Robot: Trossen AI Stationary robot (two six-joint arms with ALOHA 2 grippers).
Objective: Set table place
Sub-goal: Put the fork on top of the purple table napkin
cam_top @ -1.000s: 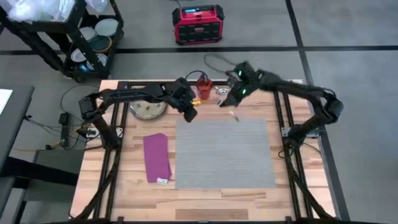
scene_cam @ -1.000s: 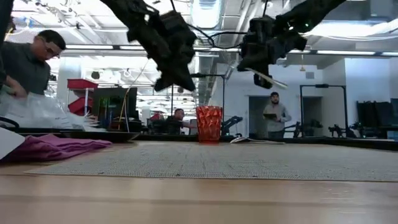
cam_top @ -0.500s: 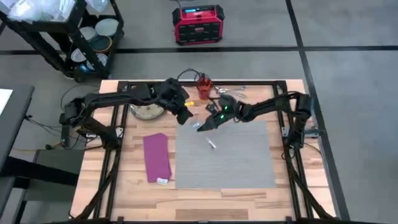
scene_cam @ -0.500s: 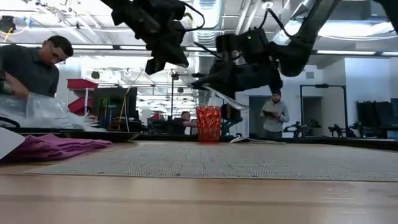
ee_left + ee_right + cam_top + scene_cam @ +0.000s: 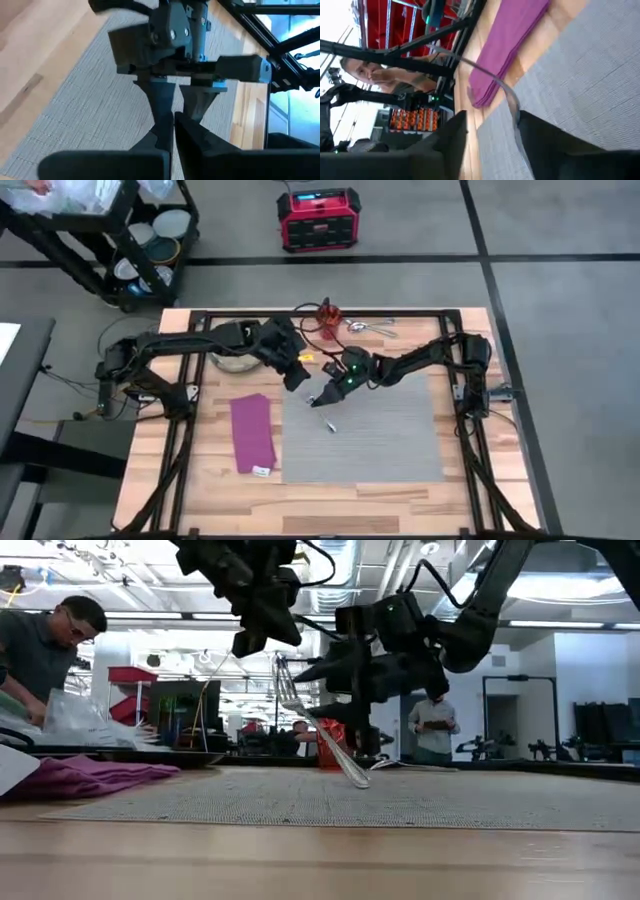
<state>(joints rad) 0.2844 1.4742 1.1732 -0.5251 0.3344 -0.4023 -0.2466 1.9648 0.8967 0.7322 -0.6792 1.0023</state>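
My right gripper hangs low over the left part of the grey woven mat, open, with a steel fork loose between its fingers. My left gripper hovers just beyond the mat's far left corner, shut and touching nothing. The magenta napkin lies flat on the table, left of the mat. The speckled plate sits at the far left, partly under my left arm. The orange-red cup and more steel cutlery rest by the far edge. My right gripper's two fingers stand apart at the fork's handle, about midway along the fork. The fingers slant down from the table's far right. The fork is tilted, tines up and toward the left, with the handle's end down on the mat.
Beyond the table's far left corner stands a black wheeled cart with a person at it. A red box sits on the floor behind the table. Black frame rails run along the table's sides.
My right gripper has carried the fork from near the cup toward the table's near left and down over the mat. The fork has tipped steeper, and its handle end now meets the mat. My left gripper has risen a little.
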